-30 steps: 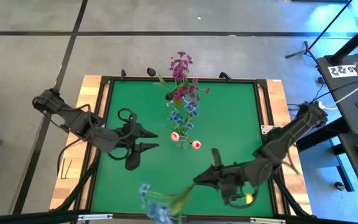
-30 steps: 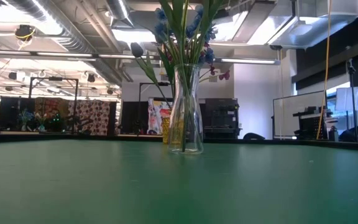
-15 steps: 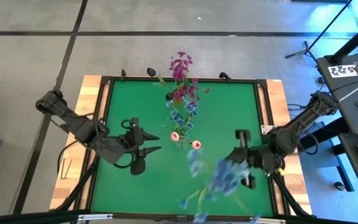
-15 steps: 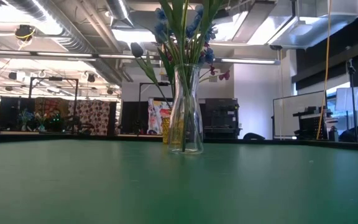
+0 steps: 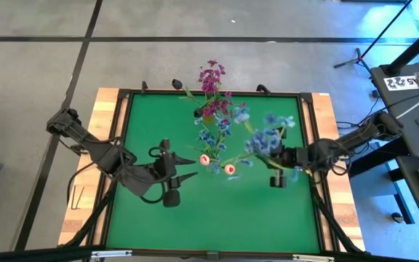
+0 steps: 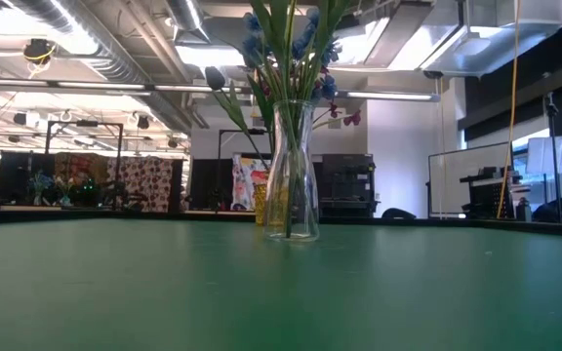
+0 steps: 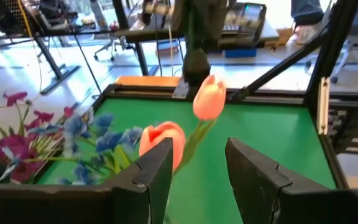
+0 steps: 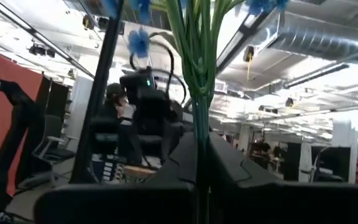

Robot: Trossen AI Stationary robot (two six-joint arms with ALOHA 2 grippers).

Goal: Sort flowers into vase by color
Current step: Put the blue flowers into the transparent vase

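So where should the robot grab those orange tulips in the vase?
Probably low on a green stem, not the soft tulip heads. The left end effector sits open beside the vase; the tulips lean out toward it, so coming in from that side looks easiest.

The glass vase (image 6: 291, 175) stands mid-table, slightly toward the far edge, and the flowers (image 5: 213, 102) in it spread up and back over the far rim. The blue spray (image 5: 262, 138) clamped in the right gripper (image 5: 276, 161) fills the gap just right of the vase. The left gripper (image 5: 184, 166), fingers parted, blocks the vase's left side. The green mat (image 5: 217, 215) along the near edge lies open.
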